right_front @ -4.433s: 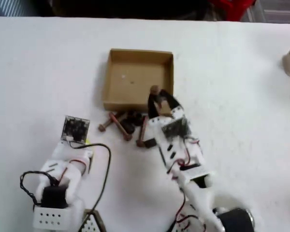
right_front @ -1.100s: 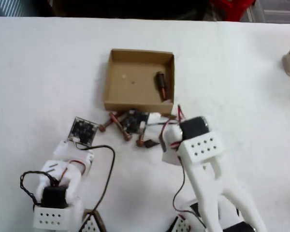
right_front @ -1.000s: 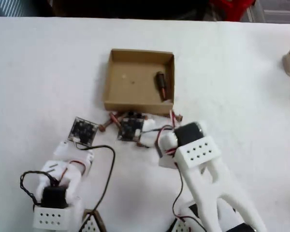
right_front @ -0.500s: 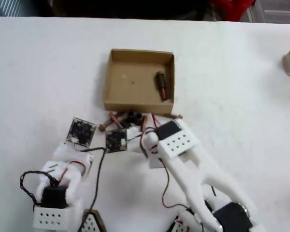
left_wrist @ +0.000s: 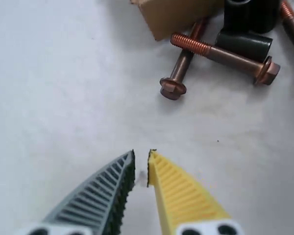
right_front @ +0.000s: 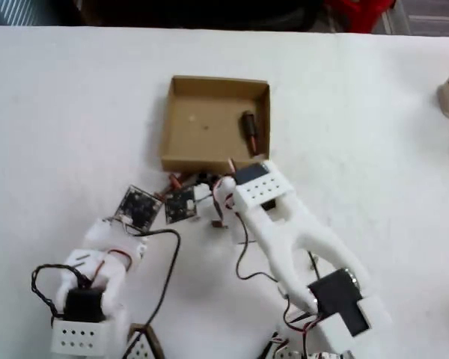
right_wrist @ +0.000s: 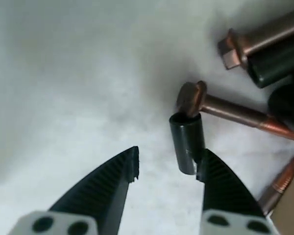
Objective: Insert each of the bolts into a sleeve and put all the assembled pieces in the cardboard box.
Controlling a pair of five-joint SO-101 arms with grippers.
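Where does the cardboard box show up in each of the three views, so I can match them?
High view: the cardboard box sits mid-table, open side up, with one assembled piece inside.
Left wrist view: one corner of it shows just behind the crossed bolts.
Right wrist view: a tan sliver at the frame edge, past a bolt tip.
Shared landmark: the loose bolts lying by the box's near wall.

place: robotics lab bench | cues: white table (right_front: 374, 112); printed arm (right_front: 284, 232); exposed wiring (right_front: 168, 262); loose bolts (left_wrist: 225, 56)
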